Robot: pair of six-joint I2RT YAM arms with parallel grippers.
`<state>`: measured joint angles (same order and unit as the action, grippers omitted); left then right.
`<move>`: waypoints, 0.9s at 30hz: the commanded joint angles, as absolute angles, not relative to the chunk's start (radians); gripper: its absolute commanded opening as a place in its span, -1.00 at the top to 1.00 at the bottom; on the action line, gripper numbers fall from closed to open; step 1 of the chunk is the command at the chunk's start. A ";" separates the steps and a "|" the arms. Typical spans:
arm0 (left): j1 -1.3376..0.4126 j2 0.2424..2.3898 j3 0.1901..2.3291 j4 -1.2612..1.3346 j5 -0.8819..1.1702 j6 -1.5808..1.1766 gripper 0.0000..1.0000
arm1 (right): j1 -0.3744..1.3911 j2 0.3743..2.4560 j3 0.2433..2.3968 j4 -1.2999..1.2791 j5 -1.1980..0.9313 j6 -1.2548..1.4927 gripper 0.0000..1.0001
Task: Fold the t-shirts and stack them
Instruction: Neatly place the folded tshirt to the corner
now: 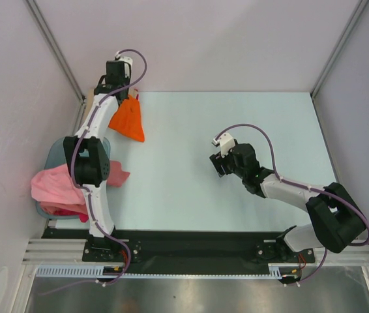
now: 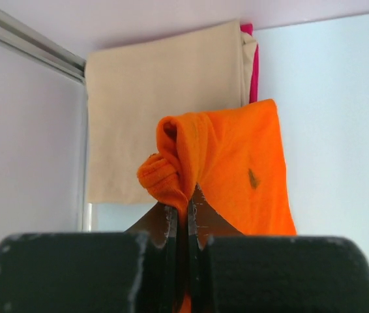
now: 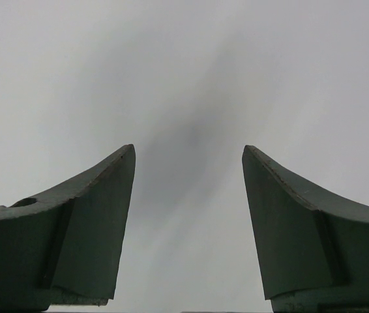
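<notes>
My left gripper [image 1: 127,95] is shut on a bunched edge of the bright orange t-shirt [image 1: 129,122], which hangs from it at the far left of the table. In the left wrist view the jaws [image 2: 184,210] pinch the orange cloth [image 2: 243,169] in front of a folded tan t-shirt [image 2: 158,98] lying flat by the wall, with a red edge [image 2: 255,65] showing under it. A pink t-shirt [image 1: 53,184] and red cloth [image 1: 67,210] lie heaped at the near left. My right gripper [image 1: 218,167] is open and empty over bare table [image 3: 188,195].
A translucent blue-green tub [image 1: 57,155] sits at the left edge under the pink heap. White walls and metal frame rails [image 1: 54,49] close in the table on the left, far and right sides. The pale table [image 1: 236,124] stretches between the arms.
</notes>
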<state>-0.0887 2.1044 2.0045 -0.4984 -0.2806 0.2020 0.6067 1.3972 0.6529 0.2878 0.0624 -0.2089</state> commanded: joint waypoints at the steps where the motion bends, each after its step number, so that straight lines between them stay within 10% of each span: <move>1: -0.078 2.037 2.035 -0.414 -0.322 0.265 0.99 | 0.607 1.390 0.646 0.331 0.063 -0.201 -0.42; 27: -0.034 2.126 2.287 -0.413 -0.117 0.242 0.99 | 0.611 1.402 0.666 0.319 0.046 -0.206 -0.40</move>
<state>-0.0357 2.1529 2.2345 -0.4454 -0.1654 0.2775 0.6071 1.4025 0.6479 0.2882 0.0433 -0.2096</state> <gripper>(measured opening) 0.046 0.703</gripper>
